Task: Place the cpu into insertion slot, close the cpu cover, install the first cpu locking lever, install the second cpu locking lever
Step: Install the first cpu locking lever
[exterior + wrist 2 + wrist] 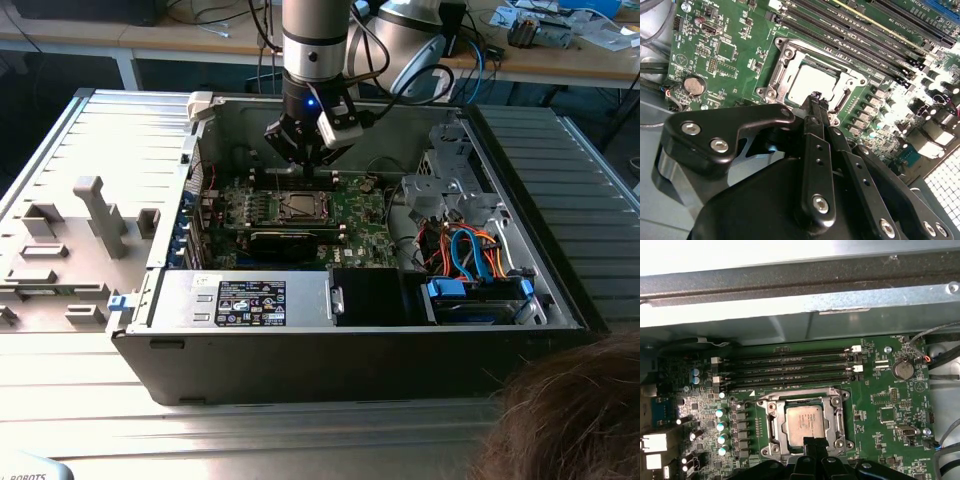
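The cpu (805, 422), a dull silver square, lies in the insertion slot (771, 427) of the green board inside the open computer case. The cpu cover (800, 401) lies flat around it as a silver frame. In the exterior view the cpu (300, 207) sits just below my gripper (305, 160), which hangs over the far edge of the socket. In both wrist views my gripper (816, 96) (815, 442) has its black fingers pressed together with nothing between them. Their tips are at the edge of the cpu (807, 82) and its cover (842, 75).
Long black memory slots (790, 367) run beside the socket. A power supply (250, 300) lies along the case's near side, and cables and a drive cage (470, 250) are at the exterior view's right. A grey fixture tray (70, 250) lies to the left. A person's hair (570, 410) shows at the near right.
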Controlling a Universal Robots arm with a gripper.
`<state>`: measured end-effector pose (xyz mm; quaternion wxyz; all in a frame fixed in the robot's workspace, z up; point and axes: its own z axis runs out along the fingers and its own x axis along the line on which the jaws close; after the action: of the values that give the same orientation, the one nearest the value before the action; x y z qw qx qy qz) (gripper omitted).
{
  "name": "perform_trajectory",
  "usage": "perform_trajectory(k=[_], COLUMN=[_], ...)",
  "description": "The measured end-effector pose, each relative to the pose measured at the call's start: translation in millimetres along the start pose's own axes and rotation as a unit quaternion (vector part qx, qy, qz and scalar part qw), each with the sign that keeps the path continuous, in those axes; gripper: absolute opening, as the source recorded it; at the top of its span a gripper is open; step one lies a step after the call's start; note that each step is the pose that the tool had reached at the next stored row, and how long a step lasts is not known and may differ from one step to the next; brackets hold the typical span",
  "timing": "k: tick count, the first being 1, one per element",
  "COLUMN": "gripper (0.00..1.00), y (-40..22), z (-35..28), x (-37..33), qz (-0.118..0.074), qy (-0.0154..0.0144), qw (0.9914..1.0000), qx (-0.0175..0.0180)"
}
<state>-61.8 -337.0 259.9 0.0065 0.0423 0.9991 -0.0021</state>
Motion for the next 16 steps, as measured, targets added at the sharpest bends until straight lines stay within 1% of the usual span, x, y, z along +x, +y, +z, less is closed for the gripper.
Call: perform_trajectory(k=[16], gripper=[0.11], y=[0.0], z=[0.0], x=[0.0], qz=[-0.012], qy=[0.0], qw=[0.99993], qx=[-0.0001])
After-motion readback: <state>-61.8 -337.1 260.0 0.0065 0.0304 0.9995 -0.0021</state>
